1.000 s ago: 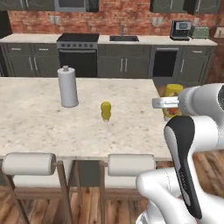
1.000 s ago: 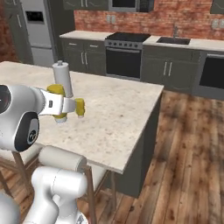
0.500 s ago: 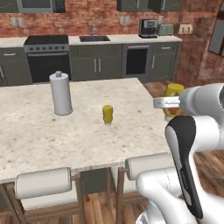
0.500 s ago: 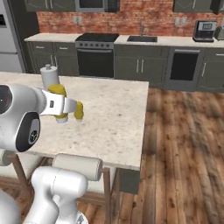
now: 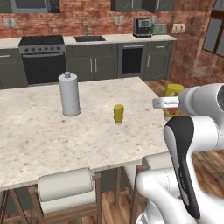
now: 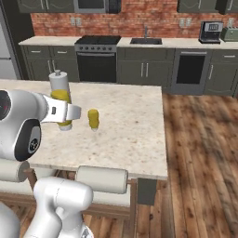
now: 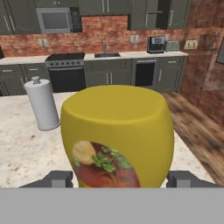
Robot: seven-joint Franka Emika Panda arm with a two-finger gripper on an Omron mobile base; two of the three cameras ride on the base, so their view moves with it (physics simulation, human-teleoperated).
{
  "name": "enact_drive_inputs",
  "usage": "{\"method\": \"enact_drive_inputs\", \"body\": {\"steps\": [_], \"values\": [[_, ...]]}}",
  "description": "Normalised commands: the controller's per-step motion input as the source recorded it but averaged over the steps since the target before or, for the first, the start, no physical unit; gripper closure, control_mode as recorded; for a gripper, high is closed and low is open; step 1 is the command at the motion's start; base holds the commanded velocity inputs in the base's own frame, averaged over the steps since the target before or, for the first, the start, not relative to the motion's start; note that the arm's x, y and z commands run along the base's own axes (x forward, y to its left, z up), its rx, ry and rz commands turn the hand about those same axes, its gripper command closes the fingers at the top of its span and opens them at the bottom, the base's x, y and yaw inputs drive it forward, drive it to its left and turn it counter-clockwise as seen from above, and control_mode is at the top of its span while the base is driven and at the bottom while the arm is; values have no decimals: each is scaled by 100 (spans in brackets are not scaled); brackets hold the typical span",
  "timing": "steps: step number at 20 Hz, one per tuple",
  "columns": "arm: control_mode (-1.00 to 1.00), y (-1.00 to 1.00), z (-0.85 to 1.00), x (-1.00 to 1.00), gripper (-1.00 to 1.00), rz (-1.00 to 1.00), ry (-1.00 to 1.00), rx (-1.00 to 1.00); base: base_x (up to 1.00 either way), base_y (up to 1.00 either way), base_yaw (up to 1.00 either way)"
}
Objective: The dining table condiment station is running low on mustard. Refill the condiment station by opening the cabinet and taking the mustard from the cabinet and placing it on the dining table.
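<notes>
1. We count two yellow bottles: the mustard held in the gripper, and one small yellow bottle standing upright on the dining table.
2. We count one paper-towel roll, upright on the table, to the left of the small yellow bottle and apart from it in the left base view.
3. We count two white-cushioned stools at the near edge of the table; the second is partly hidden behind the arm.
4. Gripper state: the jaws stand wide and clamp the mustard; in the hand view a dark fingertip sits at each side of the bottle's body, touching it.
5. Mustard relative to the gripper: right between the two fingers, filling the gap, with its red pictured label facing the hand camera.
6. Where the mustard is: in the air, not on the table. In the left base view it shows at the table's right end, just behind the white hand. In the right base view it overlaps the paper-towel roll, left of the small yellow bottle.
7. We cannot tell whether it hangs over the tabletop or just off its edge.
8. Background: one stove, one sink, one coffee machine, all along the brick-backed counter, well apart from the mustard.
</notes>
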Motion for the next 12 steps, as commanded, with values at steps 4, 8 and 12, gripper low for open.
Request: {"method": "enact_drive_inputs", "body": {"steps": [4, 8, 12], "values": [[-100, 0, 0, 0, 100, 0, 0, 0, 0, 0, 0], [-100, 0, -1, 1, 100, 0, 0, 0, 0, 0, 0], [-100, -6, -21, 44, 100, 1, 0, 0, 0, 0, 0]]}}
